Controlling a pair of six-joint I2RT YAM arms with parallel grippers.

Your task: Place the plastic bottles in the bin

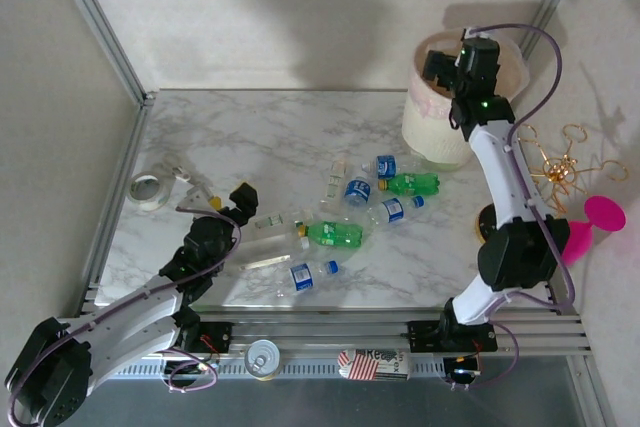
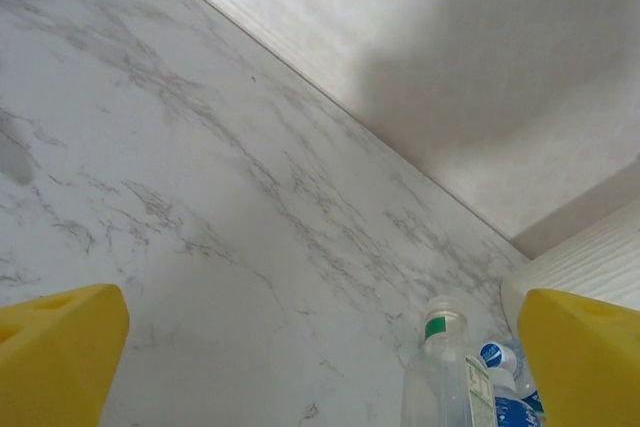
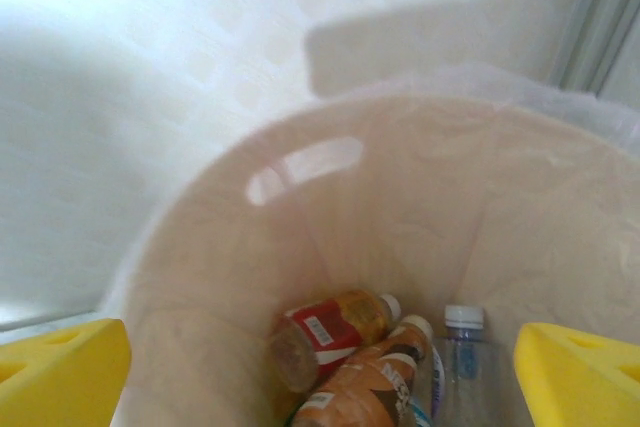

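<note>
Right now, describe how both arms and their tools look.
Both arms are alike: the left arm and right arm have white link shells between bulky black joints, each trailed by a thin purple cable. A small green light glows on the right arm. The left tool and right tool carry blocky yellow fingers.

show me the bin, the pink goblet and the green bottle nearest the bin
bin [image 1: 430,132], top external view, on its cream outer wall
pink goblet [image 1: 604,213], top external view, on its bowl
green bottle nearest the bin [image 1: 414,184], top external view, on its body
</note>
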